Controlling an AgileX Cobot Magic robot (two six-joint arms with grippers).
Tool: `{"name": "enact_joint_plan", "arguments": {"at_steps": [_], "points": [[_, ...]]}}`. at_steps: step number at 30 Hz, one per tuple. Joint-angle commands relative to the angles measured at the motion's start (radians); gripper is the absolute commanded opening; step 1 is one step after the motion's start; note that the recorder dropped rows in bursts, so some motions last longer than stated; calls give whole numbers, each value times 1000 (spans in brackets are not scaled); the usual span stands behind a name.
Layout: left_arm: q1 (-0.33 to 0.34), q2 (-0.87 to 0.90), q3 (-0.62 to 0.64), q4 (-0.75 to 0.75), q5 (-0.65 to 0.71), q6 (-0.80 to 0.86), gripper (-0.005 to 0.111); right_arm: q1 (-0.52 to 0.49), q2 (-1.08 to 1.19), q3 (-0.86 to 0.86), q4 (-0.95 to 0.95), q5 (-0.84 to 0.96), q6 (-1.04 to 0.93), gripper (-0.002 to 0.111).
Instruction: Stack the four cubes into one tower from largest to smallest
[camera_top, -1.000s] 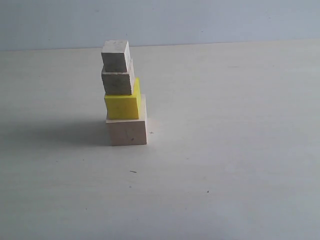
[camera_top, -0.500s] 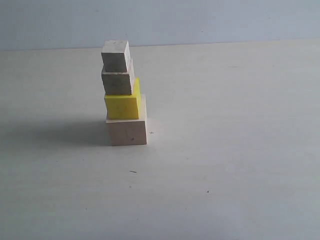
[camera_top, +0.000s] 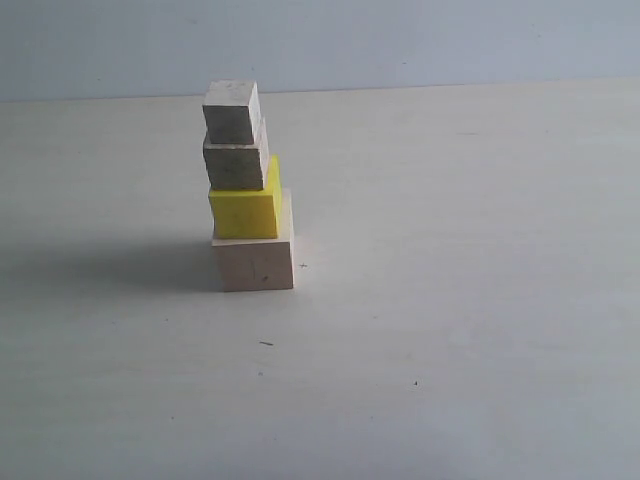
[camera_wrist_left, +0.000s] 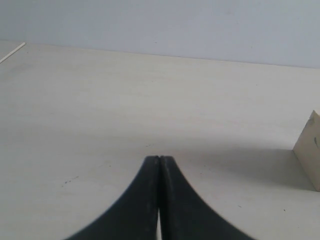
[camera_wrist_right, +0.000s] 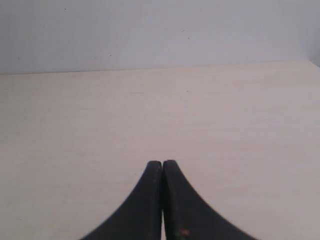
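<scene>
The tower (camera_top: 245, 190) stands on the pale table, left of centre in the exterior view. Its base is a large pale wood cube (camera_top: 254, 262); a yellow cube (camera_top: 245, 208) rests on it, then a small wood cube (camera_top: 236, 163), and another small wood cube (camera_top: 231, 110) on top. No arm shows in the exterior view. My left gripper (camera_wrist_left: 159, 158) is shut with nothing between its black fingers; a corner of the large wood cube (camera_wrist_left: 310, 150) shows at that view's edge. My right gripper (camera_wrist_right: 162, 162) is shut and holds nothing, well above bare table.
The tower throws a long shadow (camera_top: 110, 265) to its left on the table. A pale wall (camera_top: 400, 40) runs behind the table's far edge. A thin white strip (camera_wrist_left: 12, 52) lies near a table corner in the left wrist view.
</scene>
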Motion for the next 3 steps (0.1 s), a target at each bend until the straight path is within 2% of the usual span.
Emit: {"name": "enact_joint_plan", "arguments": {"at_steps": [1,3], "points": [[-5,-6,3,-4,-6,-9,0,-7,-7,4,0,-4,0,0],[-5,-6,3,-4,-6,-9,0,-7,-7,4,0,-4,0,0]]}}
